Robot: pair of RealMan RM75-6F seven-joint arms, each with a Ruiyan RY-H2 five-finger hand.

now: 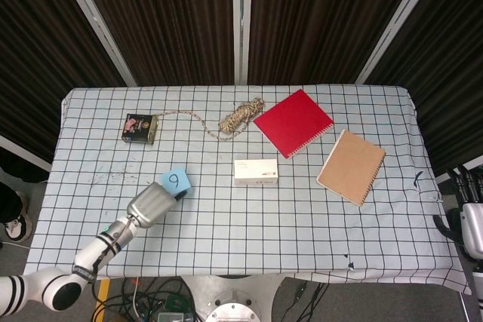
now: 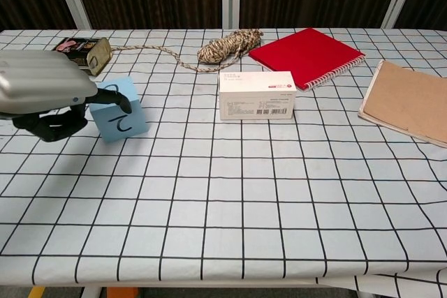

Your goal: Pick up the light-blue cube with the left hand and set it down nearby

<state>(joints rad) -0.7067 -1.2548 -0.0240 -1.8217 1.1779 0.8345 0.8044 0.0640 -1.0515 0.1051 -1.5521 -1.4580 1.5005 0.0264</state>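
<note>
The light-blue cube (image 1: 176,179) (image 2: 120,118), marked with a black 9, is at the front left of the checked table (image 1: 302,224). In the chest view it is turned at an angle. My left hand (image 1: 151,205) (image 2: 45,92) is on it from the near-left side, with a dark fingertip hooked over its top and the thumb low beside it. Whether the cube's underside touches the cloth I cannot tell. My right hand (image 1: 469,235) shows only partly, beyond the table's right edge in the head view, and how its fingers lie is hidden.
A white carton (image 1: 256,172) (image 2: 257,95) lies right of the cube. Behind are a small tin (image 1: 139,127) (image 2: 80,50), a rope bundle (image 1: 240,117) (image 2: 227,45) and a red notebook (image 1: 293,123) (image 2: 306,56). A brown notebook (image 1: 351,167) (image 2: 408,101) lies at the right.
</note>
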